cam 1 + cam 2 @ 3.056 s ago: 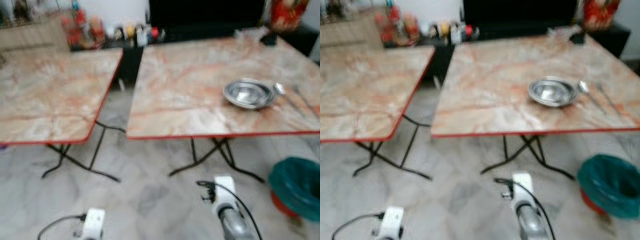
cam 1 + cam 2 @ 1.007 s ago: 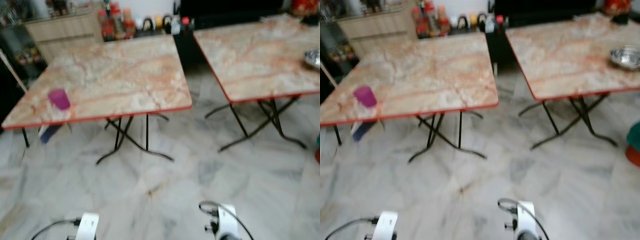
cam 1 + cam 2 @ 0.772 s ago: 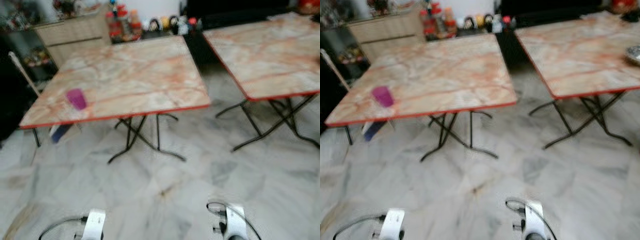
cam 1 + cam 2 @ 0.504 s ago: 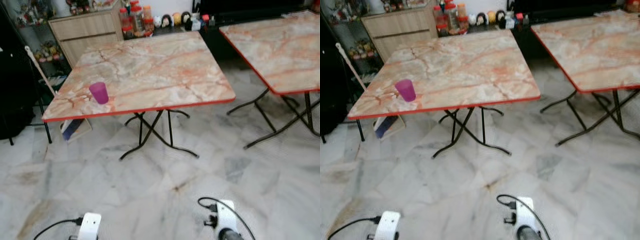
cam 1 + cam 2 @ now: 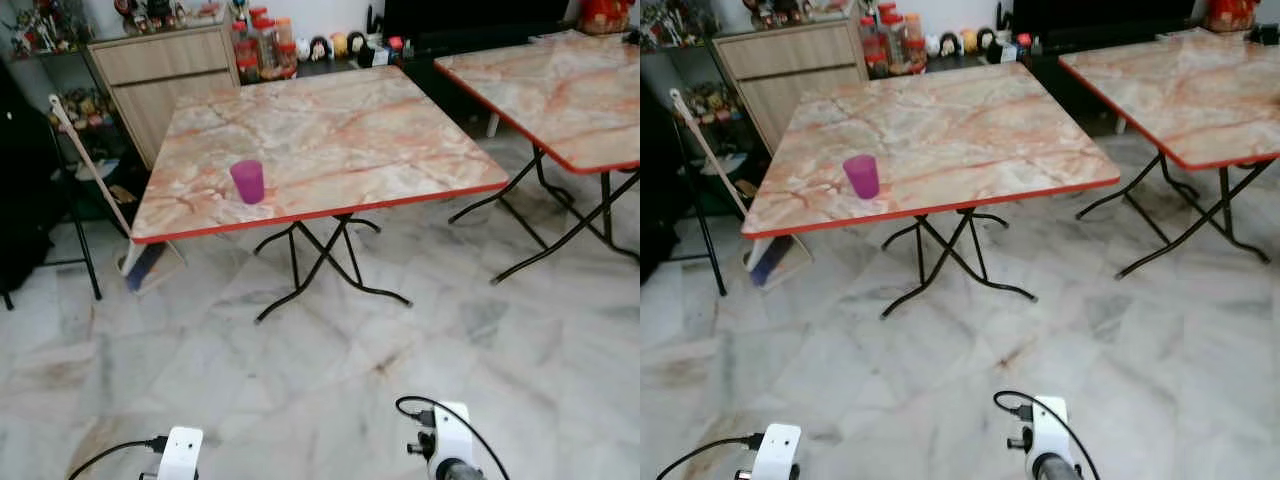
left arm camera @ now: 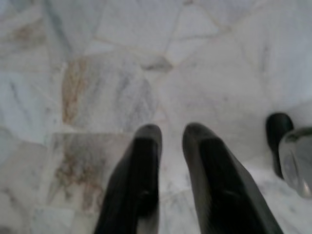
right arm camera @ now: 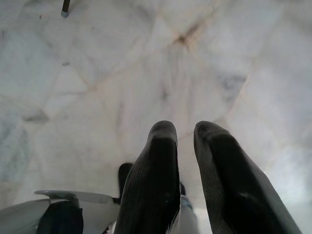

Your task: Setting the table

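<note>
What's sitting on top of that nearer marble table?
On the nearer table stands one purple cup, upright near the front edge on the robot's left. The rest of the top looks bare. Whether the cup holds anything cannot be seen.

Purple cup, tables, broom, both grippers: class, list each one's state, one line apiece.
purple cup: upright on the near table, close to its front edge
near table: unfolded, standing
far table: unfolded, standing
broom: leaning, tilted
left gripper: empty, fingers slightly apart, above the floor
right gripper: empty, fingers slightly apart, above the floor
</note>
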Robot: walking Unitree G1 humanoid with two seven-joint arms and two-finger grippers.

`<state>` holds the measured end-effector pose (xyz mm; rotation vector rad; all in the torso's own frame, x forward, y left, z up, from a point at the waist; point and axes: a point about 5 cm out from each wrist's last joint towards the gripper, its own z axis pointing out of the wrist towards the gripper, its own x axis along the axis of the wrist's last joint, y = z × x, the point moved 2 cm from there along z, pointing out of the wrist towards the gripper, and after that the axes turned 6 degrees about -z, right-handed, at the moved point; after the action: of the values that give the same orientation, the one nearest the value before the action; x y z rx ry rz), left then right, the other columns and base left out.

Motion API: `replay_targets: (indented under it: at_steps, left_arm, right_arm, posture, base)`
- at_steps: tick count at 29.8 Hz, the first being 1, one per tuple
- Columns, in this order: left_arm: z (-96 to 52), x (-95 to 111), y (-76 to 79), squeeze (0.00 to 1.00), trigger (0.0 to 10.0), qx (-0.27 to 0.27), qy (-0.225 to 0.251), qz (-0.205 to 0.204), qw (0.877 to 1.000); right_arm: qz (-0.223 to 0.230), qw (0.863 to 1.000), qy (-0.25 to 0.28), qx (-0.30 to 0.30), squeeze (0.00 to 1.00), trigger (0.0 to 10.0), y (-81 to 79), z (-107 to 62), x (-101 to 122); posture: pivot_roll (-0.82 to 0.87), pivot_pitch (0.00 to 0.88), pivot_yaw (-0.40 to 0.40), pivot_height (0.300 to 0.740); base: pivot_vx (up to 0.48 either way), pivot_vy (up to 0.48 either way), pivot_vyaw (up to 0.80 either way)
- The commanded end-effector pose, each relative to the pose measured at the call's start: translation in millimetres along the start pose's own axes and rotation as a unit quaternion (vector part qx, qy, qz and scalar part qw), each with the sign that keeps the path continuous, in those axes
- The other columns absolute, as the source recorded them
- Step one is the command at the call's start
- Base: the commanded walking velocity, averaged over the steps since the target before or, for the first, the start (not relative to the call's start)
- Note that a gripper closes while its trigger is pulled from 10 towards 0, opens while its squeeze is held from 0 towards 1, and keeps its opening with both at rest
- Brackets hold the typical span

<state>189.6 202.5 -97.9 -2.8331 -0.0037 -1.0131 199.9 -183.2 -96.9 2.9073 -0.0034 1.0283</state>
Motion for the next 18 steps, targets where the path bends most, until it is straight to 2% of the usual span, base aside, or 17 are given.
replay_targets:
  at_steps: [1, 7, 9, 18]
  left_arm:
    - [-0.7, -2.5, -4.8, 0.0, 10.0, 0.001, -0.004, 0.005, 1.0]
    - [0.1, 0.7, -5.2, 0.0, 10.0, 0.005, 0.001, -0.008, 1.0]
    - [0.2, 1.5, -5.8, 0.0, 10.0, 0.007, 0.002, -0.001, 1.0]
    - [0.1, 0.1, -5.2, 0.0, 10.0, 0.008, -0.002, 0.0, 1.0]
  right_arm:
    - [0.003, 1.0, 0.011, 0.007, 0.0, 10.0, -6.7, 1.5, 6.9]
    - [0.003, 1.0, 0.01, 0.007, 0.0, 10.0, -7.1, 1.6, 7.1]
    - [0.0, 1.0, 0.008, 0.009, 0.0, 10.0, -7.4, 1.5, 6.3]
    - [0.002, 1.0, 0.009, 0.007, 0.0, 10.0, -6.3, 1.7, 7.4]
  posture:
    - [0.05, 0.0, 0.093, 0.714]
    - [0.05, 0.0, 0.092, 0.714]
    - [0.05, 0.0, 0.09, 0.714]
    - [0.05, 0.0, 0.087, 0.714]
  base:
    - [0.0, 0.0, 0.0]
    - [0.0, 0.0, 0.0]
    - [0.0, 0.0, 0.0]
    - [0.297, 0.0, 0.0]
